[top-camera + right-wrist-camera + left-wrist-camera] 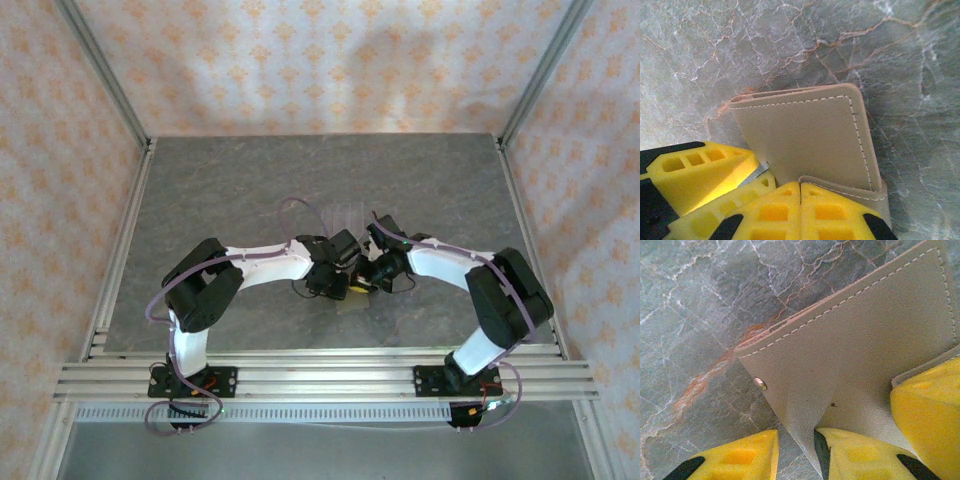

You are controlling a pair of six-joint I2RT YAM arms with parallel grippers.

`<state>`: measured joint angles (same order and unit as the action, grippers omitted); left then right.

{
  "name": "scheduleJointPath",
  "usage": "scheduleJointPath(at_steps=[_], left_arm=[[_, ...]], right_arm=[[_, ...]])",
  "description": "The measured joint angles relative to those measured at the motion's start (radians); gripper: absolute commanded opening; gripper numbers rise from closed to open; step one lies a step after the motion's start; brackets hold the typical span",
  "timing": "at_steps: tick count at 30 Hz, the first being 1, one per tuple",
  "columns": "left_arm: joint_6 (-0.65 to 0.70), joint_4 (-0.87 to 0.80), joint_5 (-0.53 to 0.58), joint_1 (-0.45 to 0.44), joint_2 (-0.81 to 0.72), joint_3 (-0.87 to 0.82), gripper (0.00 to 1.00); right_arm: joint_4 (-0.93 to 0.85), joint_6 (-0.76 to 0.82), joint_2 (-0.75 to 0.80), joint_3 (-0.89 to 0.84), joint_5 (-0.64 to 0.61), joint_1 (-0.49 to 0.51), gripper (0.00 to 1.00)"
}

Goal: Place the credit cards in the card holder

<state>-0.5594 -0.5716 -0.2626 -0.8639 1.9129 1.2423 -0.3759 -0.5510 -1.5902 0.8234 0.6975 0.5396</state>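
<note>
The card holder (855, 345) is an olive-beige wallet lying on the marble table, its flap lifted and a pale snap stud (760, 384) near the flap's edge. My left gripper (796, 436) is open, and the flap's lower corner dips between its yellow fingers (740, 460), close against the right one, with bare table beside the other. My right gripper (801, 192) is shut, its fingertips (775, 210) meeting right at the folded lower edge of the card holder (810, 135). In the top view both grippers (335, 285) (375, 272) meet over the wallet (352, 300). The credit cards are hidden.
A clear slotted rack (345, 215) stands just behind the two grippers. The grey marble table (220, 190) stretches out to the left, right and back, bounded by metal frame posts and patterned walls.
</note>
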Motion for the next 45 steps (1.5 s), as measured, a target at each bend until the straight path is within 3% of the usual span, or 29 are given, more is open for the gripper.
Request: scheduleJointPath(at_steps=[22,39,42,45], left_arm=[[-0.015,0.029,-0.023,0.008,-0.007,-0.021,0.28],[-0.014,0.045,-0.050,0.022,-0.016,-0.034,0.28],[-0.015,0.043,-0.051,0.027,-0.020,-0.034,0.29],[-0.015,0.050,-0.063,0.039,-0.034,-0.045,0.29]], right_arm=[[0.083,-0.054,-0.016,-0.045,0.130,-0.060,0.00],[0.048,-0.013,-0.010,-0.024,0.024,-0.022,0.00],[0.032,-0.012,0.008,-0.019,-0.018,-0.007,0.11],[0.017,-0.011,0.025,-0.007,-0.056,-0.007,0.15]])
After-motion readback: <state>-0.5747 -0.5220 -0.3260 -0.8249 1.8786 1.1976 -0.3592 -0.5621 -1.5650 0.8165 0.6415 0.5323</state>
